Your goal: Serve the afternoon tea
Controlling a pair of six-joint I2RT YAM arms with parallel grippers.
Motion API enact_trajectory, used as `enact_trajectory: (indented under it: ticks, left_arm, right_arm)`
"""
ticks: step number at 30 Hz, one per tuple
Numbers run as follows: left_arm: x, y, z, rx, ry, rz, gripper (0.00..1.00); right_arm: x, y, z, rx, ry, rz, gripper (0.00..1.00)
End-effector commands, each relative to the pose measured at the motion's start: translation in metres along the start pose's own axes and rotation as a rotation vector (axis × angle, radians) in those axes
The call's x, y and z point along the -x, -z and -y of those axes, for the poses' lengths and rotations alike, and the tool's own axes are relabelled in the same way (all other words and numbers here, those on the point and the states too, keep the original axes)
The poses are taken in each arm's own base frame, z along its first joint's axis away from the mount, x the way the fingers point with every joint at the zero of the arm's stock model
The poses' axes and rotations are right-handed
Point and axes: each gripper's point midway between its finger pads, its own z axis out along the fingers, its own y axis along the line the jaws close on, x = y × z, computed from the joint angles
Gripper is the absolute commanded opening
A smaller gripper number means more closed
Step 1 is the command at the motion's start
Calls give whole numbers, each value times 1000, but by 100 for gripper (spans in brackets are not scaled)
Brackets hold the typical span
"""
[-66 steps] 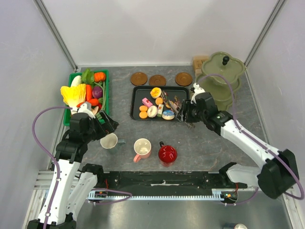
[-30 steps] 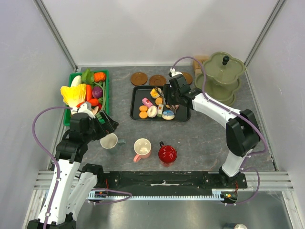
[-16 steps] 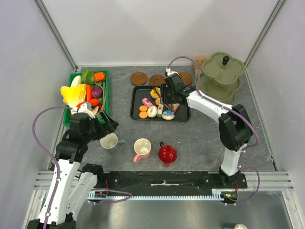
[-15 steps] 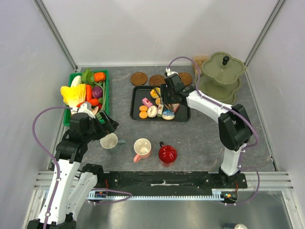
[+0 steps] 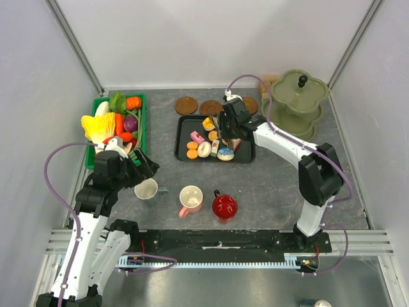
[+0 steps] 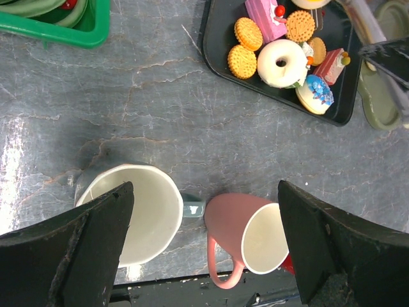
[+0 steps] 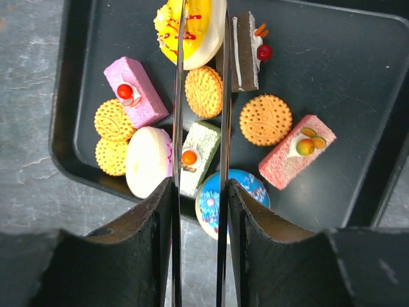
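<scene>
Left fingers: the left gripper (image 6: 203,192) is spread wide and grips nothing; it hangs over the worktop (image 6: 192,115), above two of the mugs.
Right fingers: the right gripper (image 7: 199,187) is clamped on the metal tongs (image 7: 224,128), whose two thin, shiny blades reach out over the tray (image 7: 358,77).
Between the blades: a round ridged biscuit (image 7: 203,91) and an oblong green-and-white cake (image 7: 198,153) with an orange bead on top.
Tray: flat, black and matt, with a raised rim and rounded corners.
Other cakes on the tray: a glossy yellow dome with red drizzle (image 7: 201,25), a pink block with a red cherry (image 7: 137,93), a smooth white doughnut (image 7: 148,161), a blue-iced doughnut (image 7: 246,188), a speckled pink slice with orange fruit (image 7: 295,152) and a brown-and-white slice (image 7: 248,51).
Mugs: the whitish mug (image 6: 144,214), the pink mug (image 6: 246,233) and the red mug (image 5: 224,206) stand in a row on the worktop, nearer the arms than the tray.
Worktop: grey and stone-like, with pale veins.
Far right corner: an olive tiered stand (image 5: 297,102) with lobed edges.
Behind the tray: three round brown coasters (image 5: 186,105).
Left side: a green crate (image 5: 142,121) of toy vegetables.
</scene>
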Motion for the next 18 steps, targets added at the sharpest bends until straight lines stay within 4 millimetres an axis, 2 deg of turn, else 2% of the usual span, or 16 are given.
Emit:
enact_trajectory:
  ticks: [1,7,15,18]
  left_arm:
    - [8,-1,6,-9,17,11,99]
    - [12,3,14,-45,18,19,99]
    - [9,3,24,-109,21,16,99]
    - [7,-1,22,-102,22,3,99]
  right_arm:
    - [31,55,-6,37,-42,129,38]
    - [4,102,24,-4,-123,166,37]
    - [-63,167,80,-90,-300,178,36]
    - [-93,182,100,-138,-342,155,36]
